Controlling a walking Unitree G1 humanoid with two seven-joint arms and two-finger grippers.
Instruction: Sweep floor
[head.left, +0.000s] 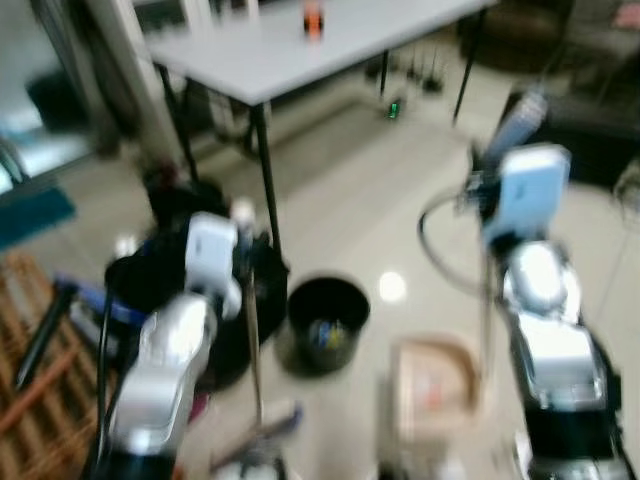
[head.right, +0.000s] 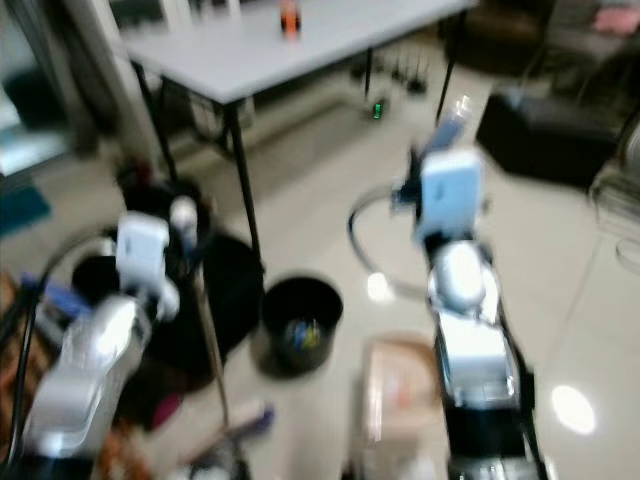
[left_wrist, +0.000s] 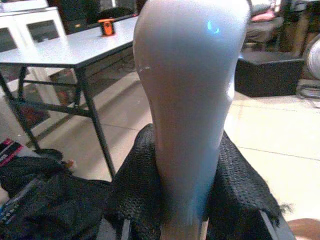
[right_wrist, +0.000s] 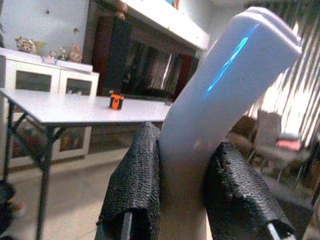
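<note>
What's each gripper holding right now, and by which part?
Left gripper clamps a pale handle partway along its shaft. Right gripper clamps another pale handle below its bent top.

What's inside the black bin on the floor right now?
The black bin holds some blue and yellowish scraps at the bottom; blur hides what they are. The bin's near wall covers part of its floor.

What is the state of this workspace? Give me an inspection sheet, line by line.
Surface: glossy pale tiled floor; head views blurred.
Job's things: pale rounded handle in left gripper; pale flat-ended handle in right gripper; thin stick standing by the left arm; beige dustpan.
Clutter: round black bin, black bags.
Grippers: both shut on their handles.
Cables: dark looped cable near the right arm.
Surroundings: grey table with black legs, small orange object on it, white cabinet.
</note>
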